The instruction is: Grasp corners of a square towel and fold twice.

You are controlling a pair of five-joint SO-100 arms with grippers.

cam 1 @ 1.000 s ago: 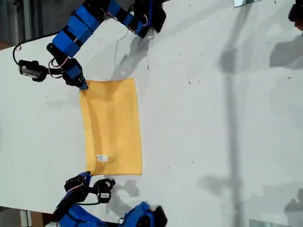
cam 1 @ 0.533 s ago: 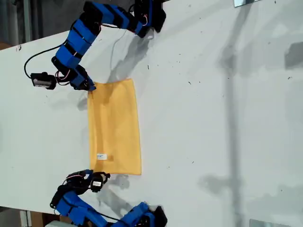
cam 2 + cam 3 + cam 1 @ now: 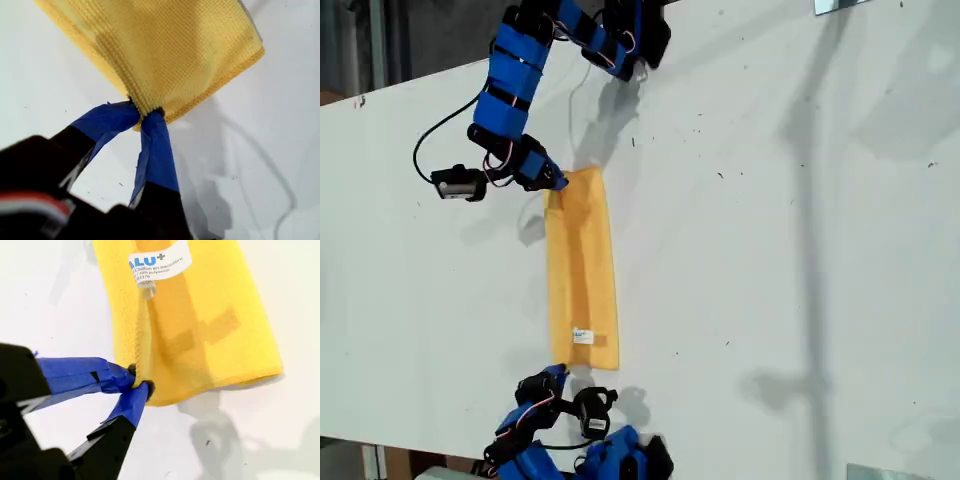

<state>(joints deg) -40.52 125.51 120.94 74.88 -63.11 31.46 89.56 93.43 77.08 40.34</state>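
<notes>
Claws: my first claw (image 3: 145, 112) | my second claw (image 3: 137, 380) | each pinching one towel (image 3: 582, 270) corner

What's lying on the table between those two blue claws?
Only the towel. In the exterior view it stretches as a narrow folded strip from my first gripper to my second gripper, each pinching an end corner, with its white tag near the second.
</notes>
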